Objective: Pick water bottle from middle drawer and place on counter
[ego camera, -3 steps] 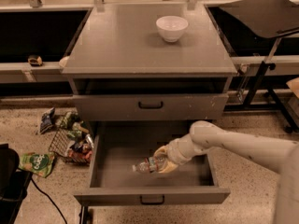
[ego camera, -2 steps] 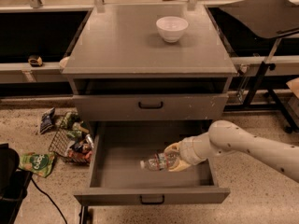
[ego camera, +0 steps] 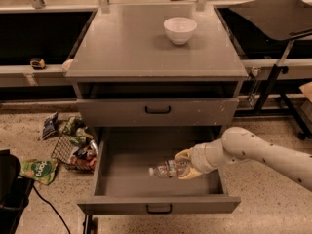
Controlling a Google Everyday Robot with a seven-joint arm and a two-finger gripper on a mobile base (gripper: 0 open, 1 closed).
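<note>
The middle drawer (ego camera: 117, 179) is pulled open below the shut upper drawer front (ego camera: 158, 110). My gripper (ego camera: 184, 165) reaches in from the right and is shut on the water bottle (ego camera: 166, 169). The bottle lies level, its white cap pointing left, held above the drawer floor at the right half. The grey counter (ego camera: 131, 48) is the cabinet's top, with a white bowl (ego camera: 180, 29) on its far right part.
Snack bags and a wire basket (ego camera: 73, 147) lie on the floor left of the drawer. A green bag (ego camera: 39, 169) lies further left. A dark side table (ego camera: 273, 13) stands at the right, a black bin (ego camera: 9, 194) at the lower left.
My gripper has lifted the bottle off the drawer floor and carried it to the right and slightly up. The arm has drawn back to the right.
</note>
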